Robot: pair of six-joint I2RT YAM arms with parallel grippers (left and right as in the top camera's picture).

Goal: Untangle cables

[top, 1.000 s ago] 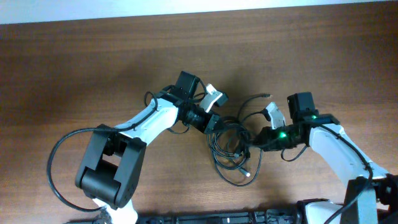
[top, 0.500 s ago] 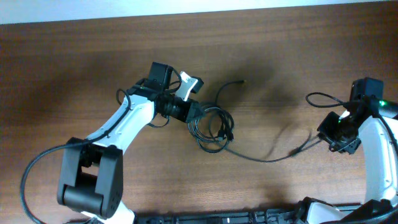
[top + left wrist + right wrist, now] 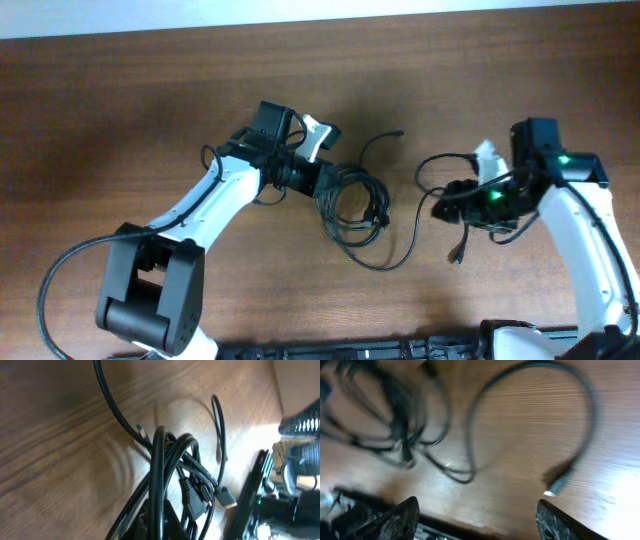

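left gripper (image 3: 322, 182) clamped on the cables (image 3: 352, 200) to anchor them; right gripper (image 3: 445, 208) wide, empty by the loose strand (image 3: 592, 415), likely lining up a grasp.

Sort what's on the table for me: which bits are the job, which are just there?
Job: cable bundle in the left gripper; loose cable trailing toward the open right gripper.
Not the job: the arms' own thick black wires; the table.
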